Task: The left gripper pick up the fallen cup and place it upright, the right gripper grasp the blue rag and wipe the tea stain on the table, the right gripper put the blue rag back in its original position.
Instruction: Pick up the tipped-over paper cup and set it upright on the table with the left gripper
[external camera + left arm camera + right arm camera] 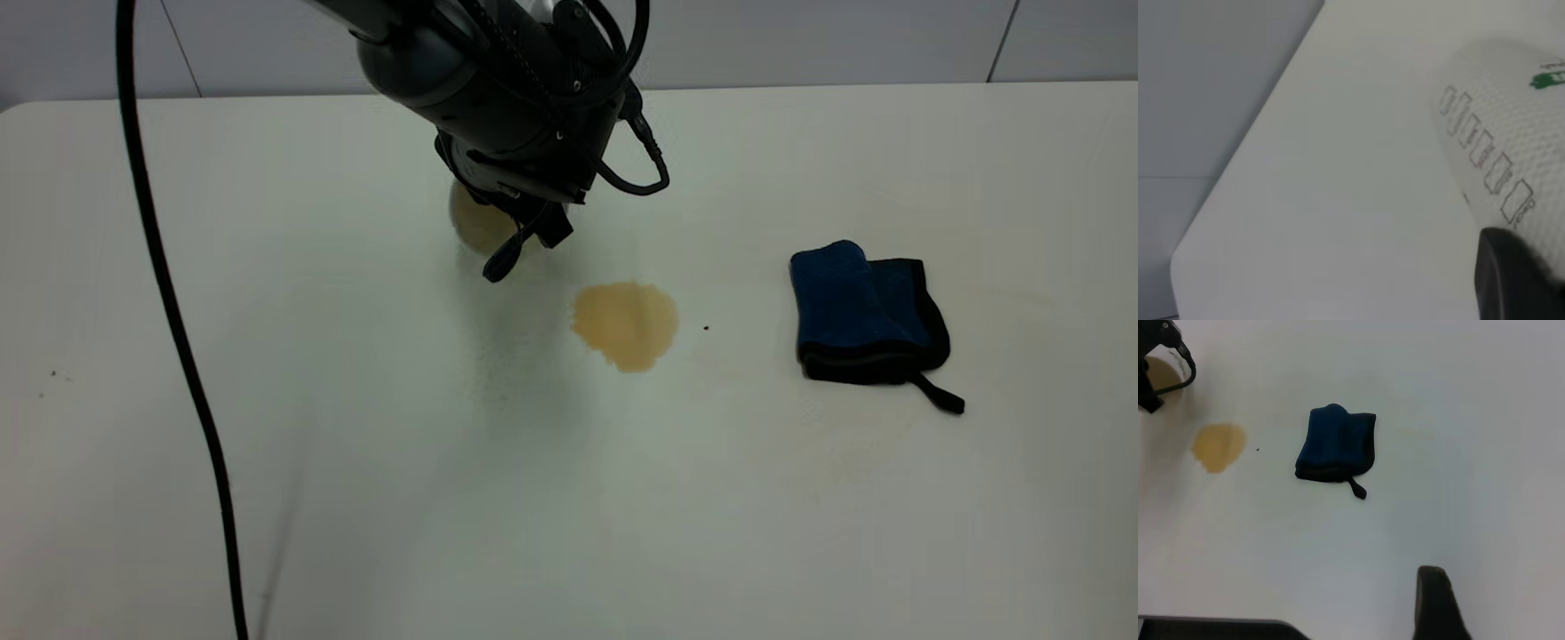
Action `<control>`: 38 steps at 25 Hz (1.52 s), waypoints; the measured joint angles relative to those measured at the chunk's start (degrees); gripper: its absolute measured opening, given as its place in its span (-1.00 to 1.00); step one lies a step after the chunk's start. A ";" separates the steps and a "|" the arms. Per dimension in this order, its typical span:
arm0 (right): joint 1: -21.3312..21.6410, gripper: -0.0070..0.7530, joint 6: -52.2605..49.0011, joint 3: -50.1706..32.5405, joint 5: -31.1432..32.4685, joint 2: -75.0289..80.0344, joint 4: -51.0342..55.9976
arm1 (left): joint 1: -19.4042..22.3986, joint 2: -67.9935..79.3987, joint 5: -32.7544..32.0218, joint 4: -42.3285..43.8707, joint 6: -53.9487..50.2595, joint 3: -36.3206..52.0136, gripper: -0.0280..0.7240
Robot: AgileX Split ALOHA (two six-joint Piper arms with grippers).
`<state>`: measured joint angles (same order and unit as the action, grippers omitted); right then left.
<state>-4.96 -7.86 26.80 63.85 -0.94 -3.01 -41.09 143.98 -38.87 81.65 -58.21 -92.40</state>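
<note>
The left gripper [520, 242] reaches down over the far middle of the white desk [356, 498], its black fingers set around the fallen cup [476, 222], whose cream inside faces the exterior camera; whether the fingers are pressed onto the cup cannot be told. In the left wrist view the cup's [1511, 133] dimpled white wall with a green mark lies close against one dark finger [1515, 277], with the desk's rounded corner and edge beyond. The tea stain [626, 324] sits just beside the cup, toward the near side. The blue rag [867, 316] lies folded well apart to the right, its black strap trailing toward the near edge, with bare desk all around it. The right gripper [1438, 603] hangs above the desk's right side, only one finger in view, its jaws open.
</note>
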 joint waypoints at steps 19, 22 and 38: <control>0.00 0.33 0.00 0.00 0.00 0.00 0.00 | 16.75 -22.92 -0.58 -69.09 64.60 0.00 -0.91; 0.00 0.33 0.00 0.00 0.00 0.00 0.00 | 20.51 -22.69 -1.57 -80.23 71.61 0.00 -0.91; 0.00 0.33 0.00 0.00 0.00 0.00 0.00 | 31.98 -15.30 -1.84 -101.81 80.93 0.00 -0.90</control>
<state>-4.96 -7.86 26.80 63.85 -0.94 -3.01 -9.12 128.68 -40.71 -20.16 22.72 -92.40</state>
